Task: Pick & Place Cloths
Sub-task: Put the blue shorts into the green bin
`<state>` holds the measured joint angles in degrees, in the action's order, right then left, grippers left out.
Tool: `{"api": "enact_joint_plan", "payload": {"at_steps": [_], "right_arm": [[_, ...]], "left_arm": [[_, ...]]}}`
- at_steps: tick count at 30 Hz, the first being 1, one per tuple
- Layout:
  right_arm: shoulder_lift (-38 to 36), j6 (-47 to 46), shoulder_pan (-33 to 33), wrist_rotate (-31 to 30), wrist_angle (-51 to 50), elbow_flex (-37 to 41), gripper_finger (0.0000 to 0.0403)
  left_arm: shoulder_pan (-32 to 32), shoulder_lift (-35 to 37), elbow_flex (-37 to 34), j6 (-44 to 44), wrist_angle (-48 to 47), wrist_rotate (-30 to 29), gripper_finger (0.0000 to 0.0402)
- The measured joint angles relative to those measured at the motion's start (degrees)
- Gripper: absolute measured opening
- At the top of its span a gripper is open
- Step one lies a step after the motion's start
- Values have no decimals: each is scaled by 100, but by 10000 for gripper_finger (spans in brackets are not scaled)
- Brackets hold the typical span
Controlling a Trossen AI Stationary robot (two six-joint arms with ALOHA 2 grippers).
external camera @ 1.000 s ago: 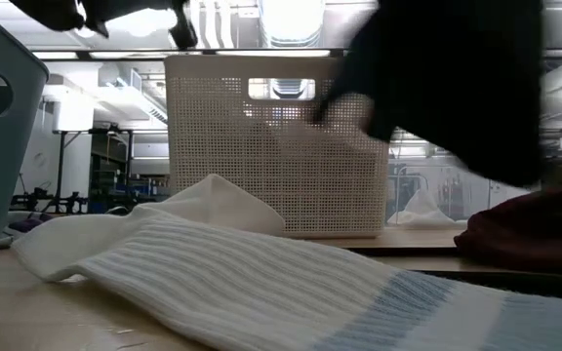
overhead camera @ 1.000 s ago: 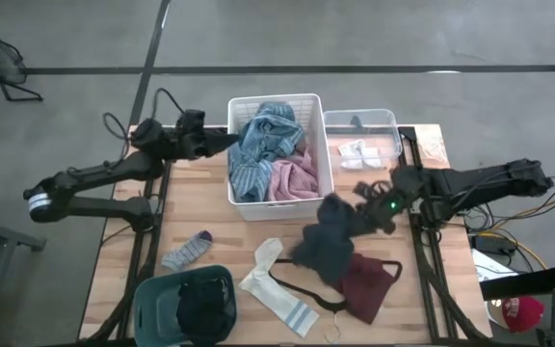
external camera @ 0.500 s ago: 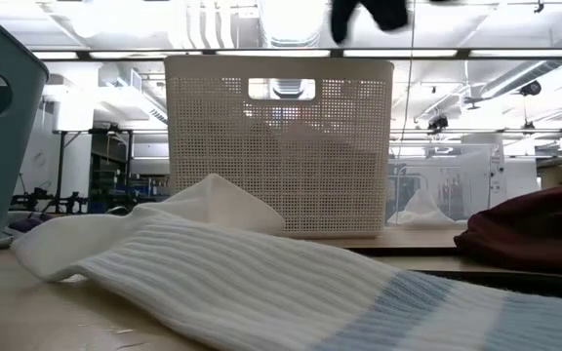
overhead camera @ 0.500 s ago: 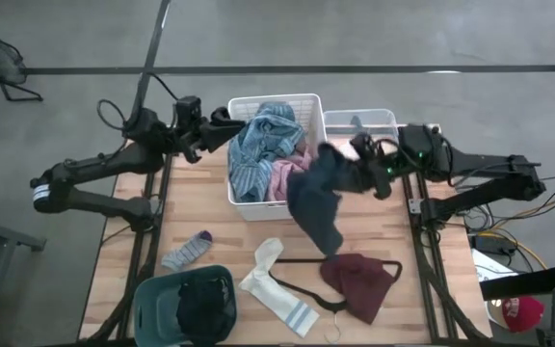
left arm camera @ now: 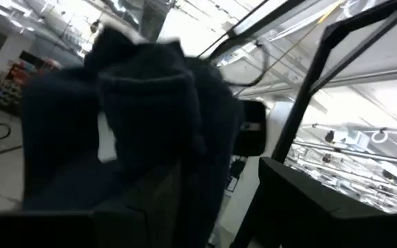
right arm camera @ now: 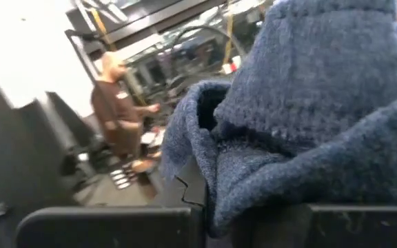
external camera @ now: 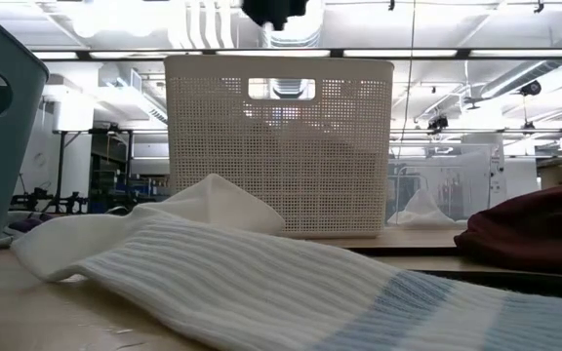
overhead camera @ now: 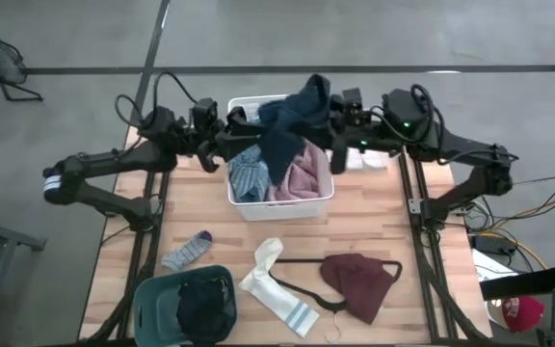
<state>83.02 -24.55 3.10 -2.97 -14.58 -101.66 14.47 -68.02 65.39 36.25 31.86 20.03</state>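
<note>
A dark grey-blue cloth (overhead camera: 292,125) hangs over the white basket (overhead camera: 244,207), with my right gripper (overhead camera: 335,116) shut on it. Its lower end (external camera: 276,12) shows above the basket's rim in the low view. Inside the basket lie a blue-grey striped cloth (overhead camera: 247,169) and a pink cloth (overhead camera: 299,178). My left gripper (overhead camera: 231,130) stands open above the basket's left rim, facing the dark cloth (left arm camera: 150,110) and touching nothing. On the table lie a maroon cloth (overhead camera: 359,280), a white sock (overhead camera: 277,289) and a grey sock (overhead camera: 186,251). My right gripper holds the dark grey-blue cloth by a bunched fold (right arm camera: 253,200) near its upper end, between the two fingers. The fingers come about level from the table's right side. The cloth drapes over the gripper and hangs slack below it, clear of the table, above the basket.
A teal bin (overhead camera: 152,304) with a black cloth stands at the near left. A clear bin (overhead camera: 379,159) sits right of the basket, mostly under my right arm. A thin black hanger (overhead camera: 306,294) lies by the maroon cloth. A person (right arm camera: 119,110) stands beyond the table.
My right gripper has risen and swung from the table's right middle toward the far edge and left, over the basket. The dark cloth has been lifted clear of the table and the maroon cloth and now hangs above the basket. My left gripper has risen, and its fingers have parted.
</note>
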Motion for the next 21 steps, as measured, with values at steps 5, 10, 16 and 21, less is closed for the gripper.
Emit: {"api": "enact_joint_plan", "payload": {"at_steps": [5, 10, 16, 21], "right_arm": [[589, 401, 10, -12, -352, -701, 20], [1123, 320, 8, 154, -1104, -1491, 20], [1572, 319, 3, 176, -1529, -2105, 20], [1662, 316, 5, 198, -1573, -2274, 23]], "left_arm": [[-143, -154, 0, 10, -40, -279, 200], [-234, -263, 0, 52, 7, -436, 200], [-286, -283, 0, 120, 23, -354, 200], [-287, -250, 0, 170, 33, -344, 186]]}}
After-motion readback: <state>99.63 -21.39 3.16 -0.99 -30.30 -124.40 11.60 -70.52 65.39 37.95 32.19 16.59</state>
